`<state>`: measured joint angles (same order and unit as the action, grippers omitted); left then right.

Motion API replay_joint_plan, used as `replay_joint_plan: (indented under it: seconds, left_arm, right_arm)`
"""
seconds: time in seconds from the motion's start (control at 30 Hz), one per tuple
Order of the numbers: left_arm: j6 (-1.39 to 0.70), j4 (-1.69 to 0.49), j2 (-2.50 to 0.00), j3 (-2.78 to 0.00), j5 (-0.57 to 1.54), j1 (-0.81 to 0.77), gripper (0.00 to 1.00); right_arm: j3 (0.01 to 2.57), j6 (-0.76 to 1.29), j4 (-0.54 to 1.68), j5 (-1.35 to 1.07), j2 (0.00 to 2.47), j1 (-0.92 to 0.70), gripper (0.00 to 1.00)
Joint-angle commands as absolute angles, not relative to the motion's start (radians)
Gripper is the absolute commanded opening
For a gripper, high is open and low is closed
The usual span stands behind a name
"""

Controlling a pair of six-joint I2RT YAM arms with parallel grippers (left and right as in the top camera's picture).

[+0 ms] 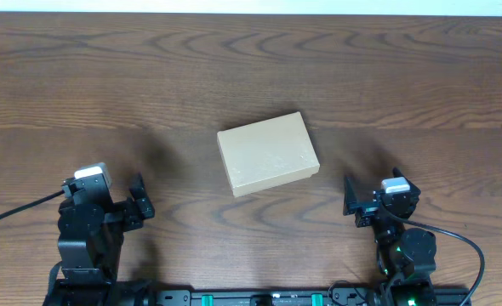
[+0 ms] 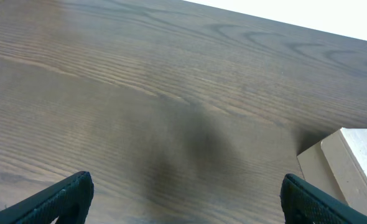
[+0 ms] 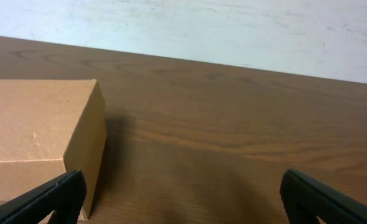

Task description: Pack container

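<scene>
So the box [image 1: 267,153] sits about mid-table, turned a bit off square to the table [image 1: 234,59] edge, and the lid looks flat and shut from overhead. No flap is sticking up, and I can't see any gap along the top. From the right wrist cam it's a plain tan block just ahead and to the left, with its top face flush.

Both arms are at the near edge, one on each side of the box and well apart from it. The left claw [image 1: 138,204] is spread wide with nothing but bare wood between its fingers [image 2: 78,193]. The right claw [image 1: 353,206] is the same, wide open and holding nothing. Neither one touches the box.

How far along? Honestly it's hard to call. There's nothing loose on the table that I can see, so no items are waiting to go in, and the closed lid hides whatever is inside. My guess is that the packing is either finished, with the arms backed off, or it hasn't begun and the stuff to pack is out of frame. If it's done, nothing is left. If not, the lid has to come open first.
</scene>
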<state>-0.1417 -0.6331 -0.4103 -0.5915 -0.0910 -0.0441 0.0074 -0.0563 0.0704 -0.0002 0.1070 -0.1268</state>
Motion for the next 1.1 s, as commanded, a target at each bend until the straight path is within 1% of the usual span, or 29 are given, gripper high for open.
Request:
replay_joint_plan:
  seconds: [0.0, 0.1, 0.37, 0.63, 0.73, 0.87, 1.07]
  left_arm:
    - [-0.138, -0.625, -0.408, -0.589, -0.115, -0.046, 0.95]
    - [-0.108, -0.521, -0.405, -0.563, -0.113, -0.046, 0.95]
    - [-0.009, -0.07, -0.299, -0.339, -0.112, -0.046, 0.95]
    - [-0.002, 0.187, -0.131, -0.092, -0.112, -0.046, 0.95]
    - [-0.003, 0.221, -0.087, -0.041, -0.108, -0.046, 0.95]
    - [-0.003, 0.211, -0.049, -0.009, -0.078, -0.046, 0.95]
    - [-0.003, 0.073, -0.01, -0.005, 0.016, -0.046, 0.95]
  right_arm:
    - [0.006, -0.068, 0.075, 0.011, 0.1, -0.143, 0.99]
    - [0.006, -0.068, 0.075, 0.011, 0.1, -0.143, 0.99]
    - [0.006, -0.068, 0.075, 0.011, 0.1, -0.143, 0.99]
    - [0.006, -0.068, 0.075, 0.011, 0.1, -0.143, 0.99]
    - [0.006, -0.068, 0.075, 0.011, 0.1, -0.143, 0.99]
    - [0.006, -0.068, 0.075, 0.011, 0.1, -0.143, 0.99]
    - [0.006, -0.069, 0.075, 0.011, 0.1, -0.143, 0.99]
